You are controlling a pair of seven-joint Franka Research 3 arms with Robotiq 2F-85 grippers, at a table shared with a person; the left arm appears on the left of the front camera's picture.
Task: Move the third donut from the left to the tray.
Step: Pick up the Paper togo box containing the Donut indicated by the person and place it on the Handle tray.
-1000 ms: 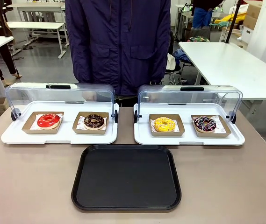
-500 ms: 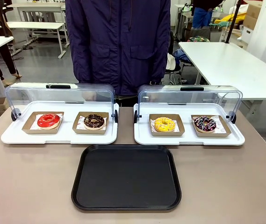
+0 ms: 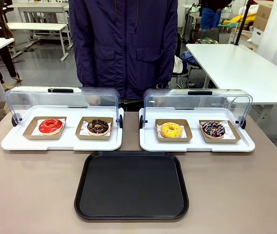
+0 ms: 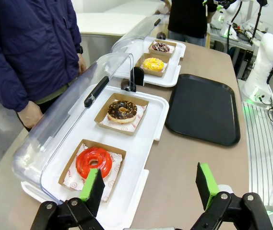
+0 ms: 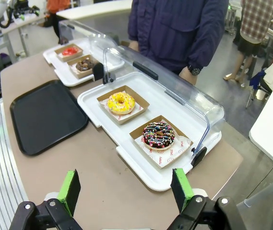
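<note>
Your left pincer [image 4: 149, 187] hangs with jaws apart, holding nothing; your right pincer [image 5: 126, 190] is likewise wide apart and holds nothing. The yellow donut [image 3: 171, 129] sits in its cardboard holder [image 3: 174, 140] on the right-hand white tray [image 3: 196, 145], lid raised, beside a sprinkled chocolate donut [image 3: 212, 128]. The black tray [image 3: 131, 185] lies on the desk [image 3: 31, 195] just in front, apart from the donut.

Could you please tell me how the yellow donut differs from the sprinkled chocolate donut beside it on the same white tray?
Glaze: the yellow donut is bright yellow, the chocolate donut dark brown. Sprinkles: faint on the yellow donut, bright and multicoloured on the chocolate donut. Place: the yellow donut sits left of the chocolate donut in the front view. Both are rings in square brown cardboard holders on the white tray.
</note>
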